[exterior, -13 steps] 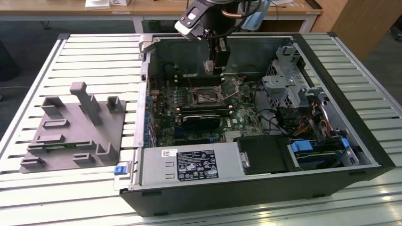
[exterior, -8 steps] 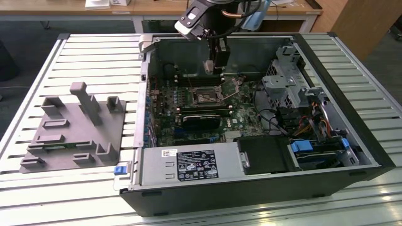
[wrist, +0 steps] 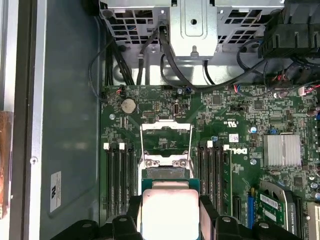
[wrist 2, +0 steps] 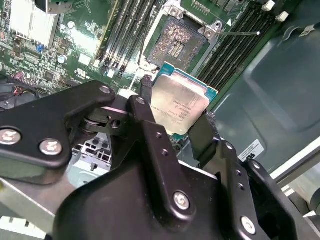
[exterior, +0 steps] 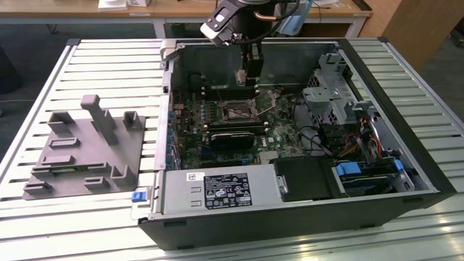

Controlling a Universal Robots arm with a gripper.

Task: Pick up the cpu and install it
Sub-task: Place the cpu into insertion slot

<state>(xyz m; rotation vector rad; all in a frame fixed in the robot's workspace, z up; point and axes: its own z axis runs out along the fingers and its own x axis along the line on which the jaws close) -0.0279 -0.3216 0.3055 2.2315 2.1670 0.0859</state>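
Hand (wrist 2: 176, 111) is pinching the cpu (wrist 2: 182, 100) by two opposite edges, and both wrist views show its silver lid. The open socket (wrist 2: 175, 45) sits just past the fingertips, not touching the chip. The exterior view adds the hand inside the computer case (exterior: 217, 231), with the grey tray (exterior: 83, 147) well off to its side on the counter (exterior: 108, 60).

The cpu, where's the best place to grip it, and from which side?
By two opposite edges, coming from above its metal top, as the end effector holds the cpu now. It is a thin flat square, so the edges likely offer the only purchase, and the underside stays free to face the open socket.
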